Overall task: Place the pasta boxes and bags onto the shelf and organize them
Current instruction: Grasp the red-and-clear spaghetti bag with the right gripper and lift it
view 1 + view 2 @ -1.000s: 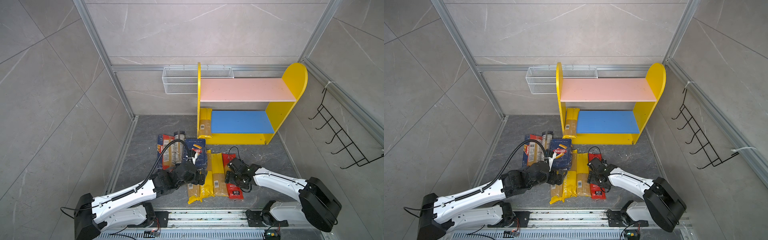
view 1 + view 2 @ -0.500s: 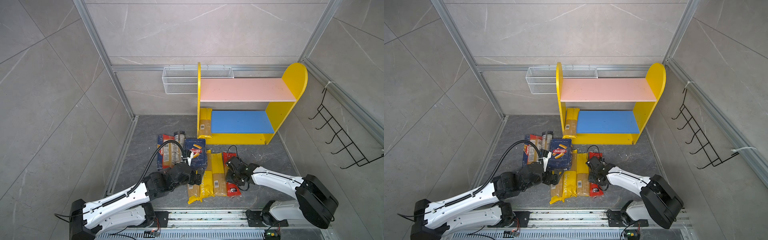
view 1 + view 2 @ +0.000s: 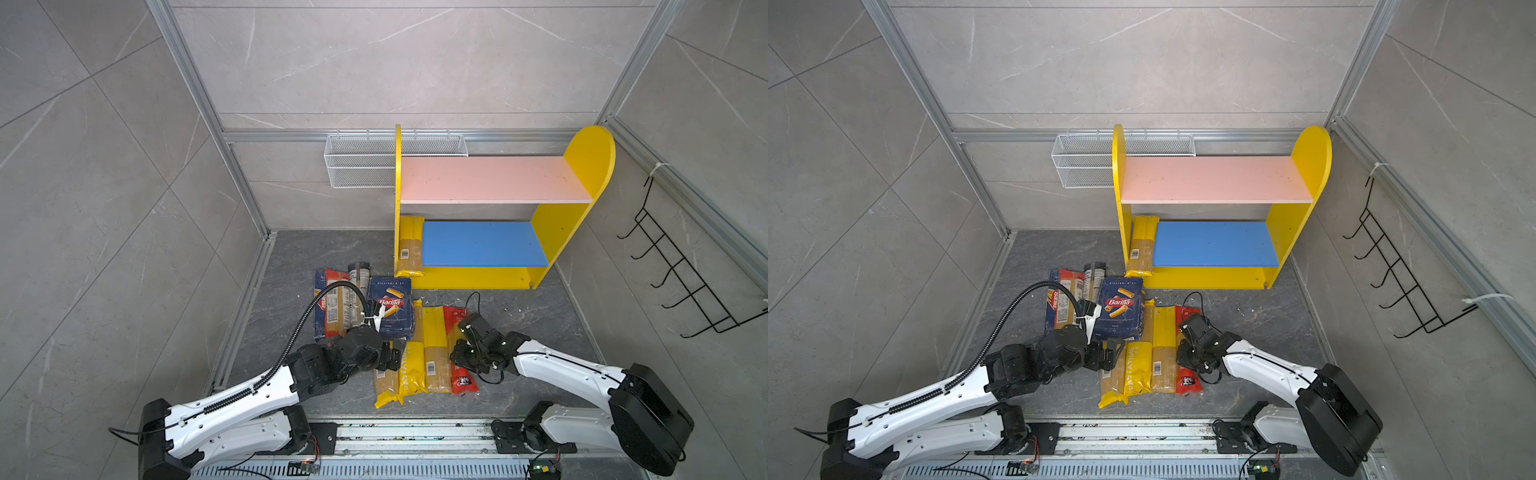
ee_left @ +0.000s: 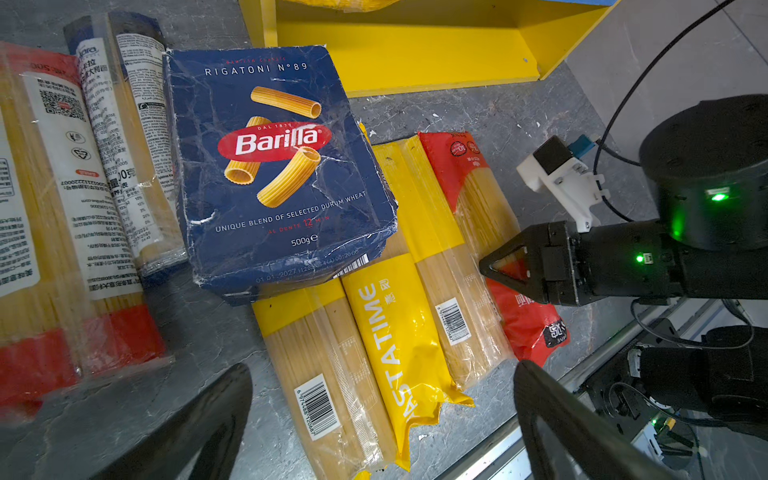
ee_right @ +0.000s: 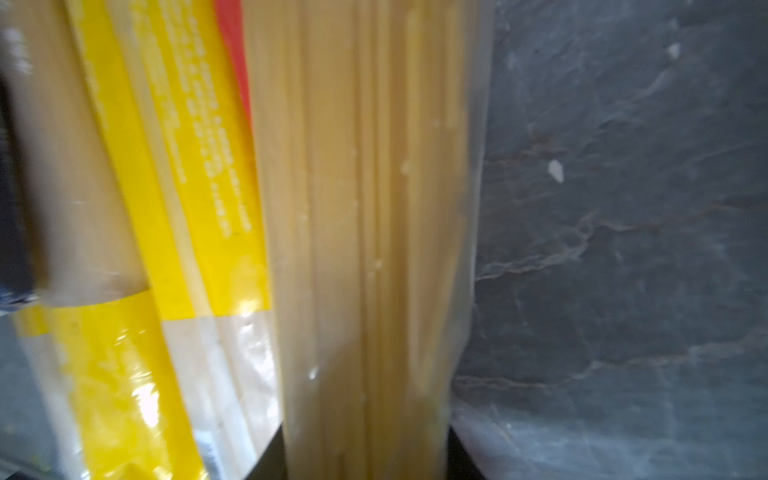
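Note:
The shelf [image 3: 590, 149] [image 3: 1308, 153] stands at the back right with one yellow bag [image 3: 410, 245] lying on the left of its blue lower board. On the floor lie the wide rigatoni box [image 3: 390, 305] [image 4: 274, 166], a narrow blue box [image 3: 1052, 303], a dark bag [image 4: 133, 145] and three yellow bags, one printed PASTATIME [image 3: 411, 370] [image 4: 386, 332]. My right gripper [image 3: 459, 353] [image 5: 365, 457] is shut on the red-and-clear bag [image 3: 463, 380] [image 5: 365, 208] at the row's right end. Above the near ends of the yellow bags, my left gripper [image 3: 392, 357] [image 4: 382, 424] hangs open, holding nothing.
A white wire basket [image 3: 361, 166] hangs on the back wall left of the shelf. A black hook rack [image 3: 681, 282] is on the right wall. The arms' metal rail [image 3: 415, 436] runs along the front edge. Another red-and-clear bag [image 4: 62, 208] lies by the narrow blue box.
My right gripper's jaws have closed on the red-and-clear bag. The left arm has moved only a little, its open gripper staying over the yellow bags.

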`<state>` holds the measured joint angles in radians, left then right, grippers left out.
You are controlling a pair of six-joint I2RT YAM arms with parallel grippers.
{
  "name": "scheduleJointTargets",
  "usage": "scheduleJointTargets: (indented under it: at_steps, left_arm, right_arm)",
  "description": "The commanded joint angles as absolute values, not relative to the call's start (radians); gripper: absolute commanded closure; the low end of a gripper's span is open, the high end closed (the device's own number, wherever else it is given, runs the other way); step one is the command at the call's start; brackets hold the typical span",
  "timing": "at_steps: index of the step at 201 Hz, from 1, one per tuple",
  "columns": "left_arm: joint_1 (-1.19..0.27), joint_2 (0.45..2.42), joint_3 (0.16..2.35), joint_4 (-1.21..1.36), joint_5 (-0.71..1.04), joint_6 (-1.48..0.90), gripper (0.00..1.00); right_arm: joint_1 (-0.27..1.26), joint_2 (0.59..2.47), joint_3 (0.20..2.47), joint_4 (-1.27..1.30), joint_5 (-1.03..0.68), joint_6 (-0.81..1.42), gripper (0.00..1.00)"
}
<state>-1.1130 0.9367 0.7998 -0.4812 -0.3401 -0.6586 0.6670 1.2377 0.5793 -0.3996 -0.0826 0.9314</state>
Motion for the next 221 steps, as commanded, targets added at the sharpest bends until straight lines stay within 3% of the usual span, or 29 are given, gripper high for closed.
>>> scheduleJointTargets:
  at_steps: [1,88,221]
  left_arm:
    - [-1.118,0.945,0.841,-0.496,-0.368,-0.642,0.0]
    - [-1.118,1.012,0.893,-0.503,-0.388,-0.635,0.0]
    - [-1.118,1.042,1.021,-0.583,-0.437,-0.592,0.0]
  right_arm:
    - [0.646,1.157,0.599,-0.368,-0.17,0.909,0.82]
    - [0.538,1.036,0.676,-0.405,-0.325,0.857,0.86]
    - [0.42,1.026,0.721,-0.249,-0.58,0.925,0.88]
